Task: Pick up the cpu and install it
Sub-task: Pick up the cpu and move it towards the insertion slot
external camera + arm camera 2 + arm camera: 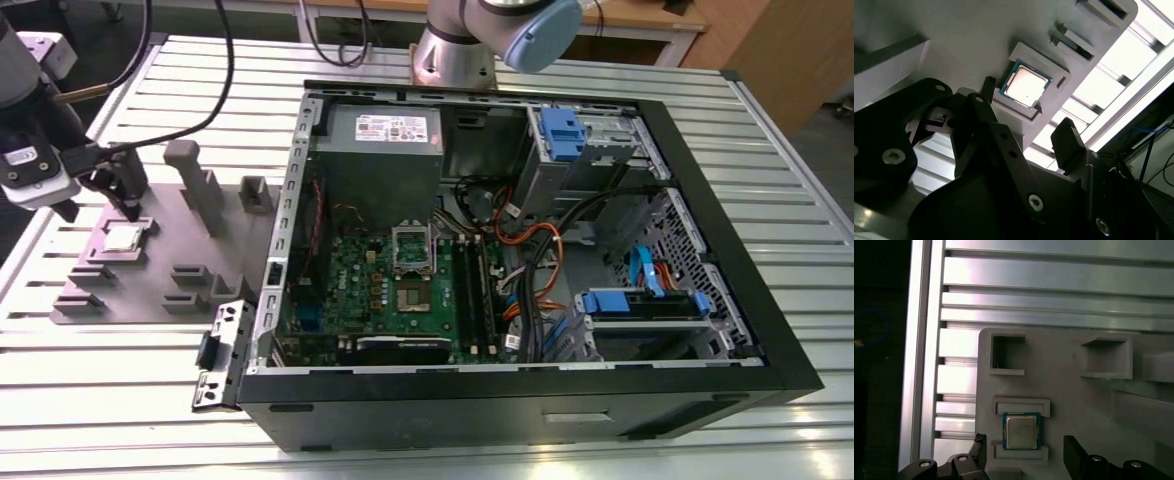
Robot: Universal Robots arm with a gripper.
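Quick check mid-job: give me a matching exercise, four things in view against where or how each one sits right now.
Things:
1. cpu
2. gripper
3. socket frame
4. computer case

Places or states:
A. on the green motherboard
B. side open, lying on the slatted table
C. seated in a recess of the grey tray
D. open, one finger on each side of the cpu

Pairs: 1-C, 2-D, 3-A, 4-B

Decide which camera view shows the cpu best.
The first wrist view: the cpu lies square-on, whole, in its recess in the grey tray. The second wrist view shows it whole too, but slanted. The exterior view shows it tiny on the tray.
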